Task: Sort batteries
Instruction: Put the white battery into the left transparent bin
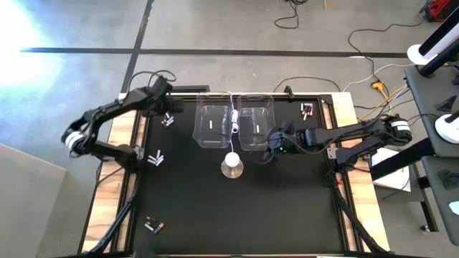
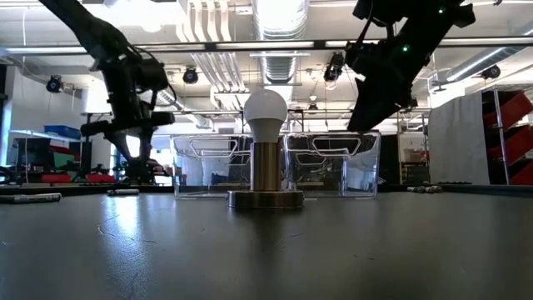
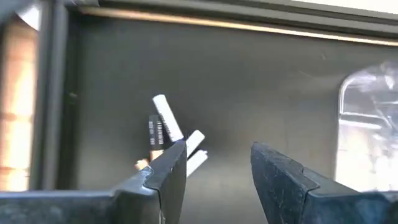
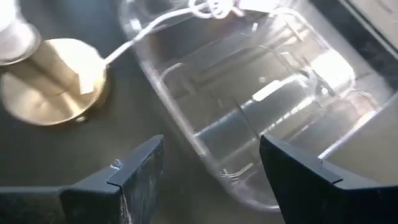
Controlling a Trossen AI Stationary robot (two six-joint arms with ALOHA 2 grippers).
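Small groups of batteries lie on the black mat: white and dark cells (image 1: 169,120) at the far left, others (image 1: 155,158) further toward the near edge, dark ones (image 1: 153,226) near the front left, and some (image 1: 307,110) at the far right. My left gripper (image 1: 163,102) hangs open above the mat beside the far-left batteries (image 3: 171,134), with nothing between its fingers. My right gripper (image 1: 275,140) stands open at the near right corner of the right clear bin (image 4: 249,106), empty.
Two clear plastic bins (image 1: 213,125) (image 1: 256,125) stand side by side at the far middle. A lamp with a white bulb on a round brass base (image 1: 232,166) stands just in front of them, and its white cable (image 1: 234,118) runs between the bins. Wooden table edges flank the mat.
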